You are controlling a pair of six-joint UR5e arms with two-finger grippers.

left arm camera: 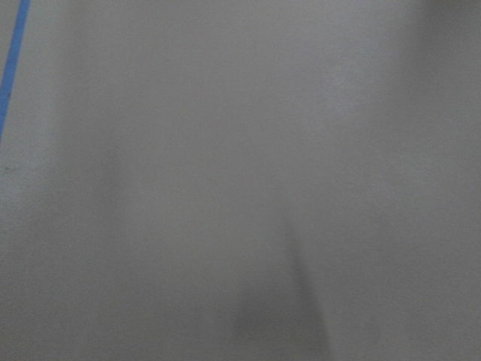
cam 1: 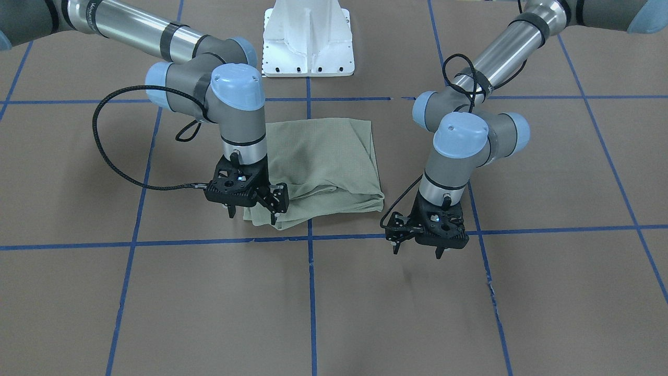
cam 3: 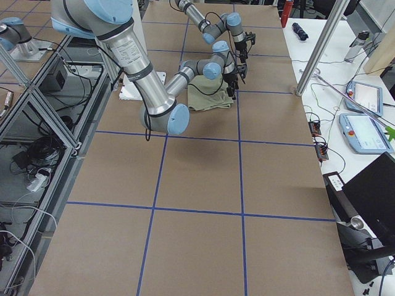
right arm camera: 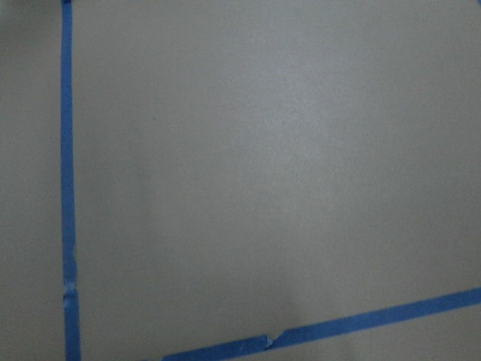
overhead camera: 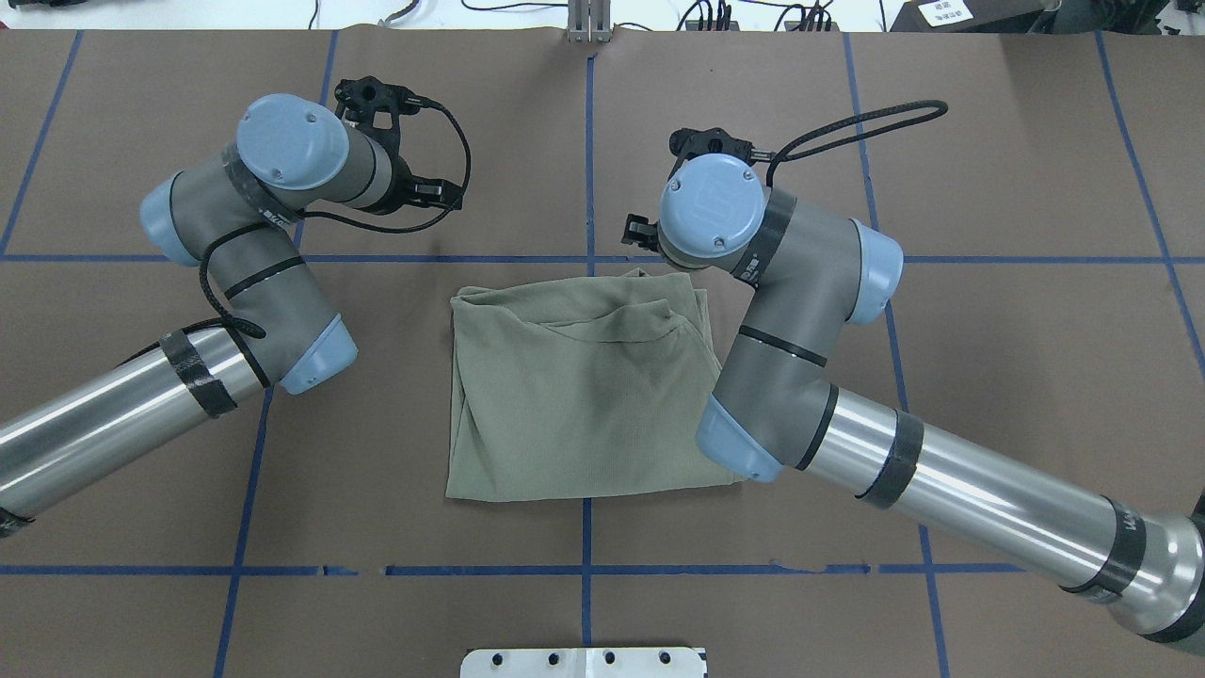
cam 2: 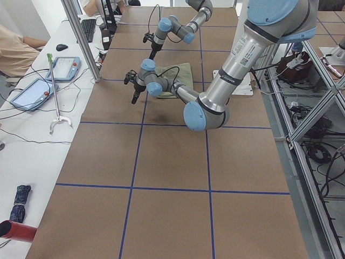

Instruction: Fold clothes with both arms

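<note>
The sage-green shirt (cam 1: 323,162) lies folded into a rough rectangle on the brown table and also shows in the overhead view (overhead camera: 584,395). My right gripper (cam 1: 252,213) is open and points down over the shirt's far corner on my right. One finger is beside the cloth and one is over it. I cannot tell whether it touches. My left gripper (cam 1: 416,250) is open and empty. It points down at bare table just past the shirt's far corner on my left, clear of the cloth. Both wrist views show only brown table and blue tape.
The white pedestal base (cam 1: 308,42) stands at the robot's side of the table. Blue tape lines (cam 1: 311,292) grid the brown table. An operators' desk with tablets (cam 2: 64,67) runs along the table's far side.
</note>
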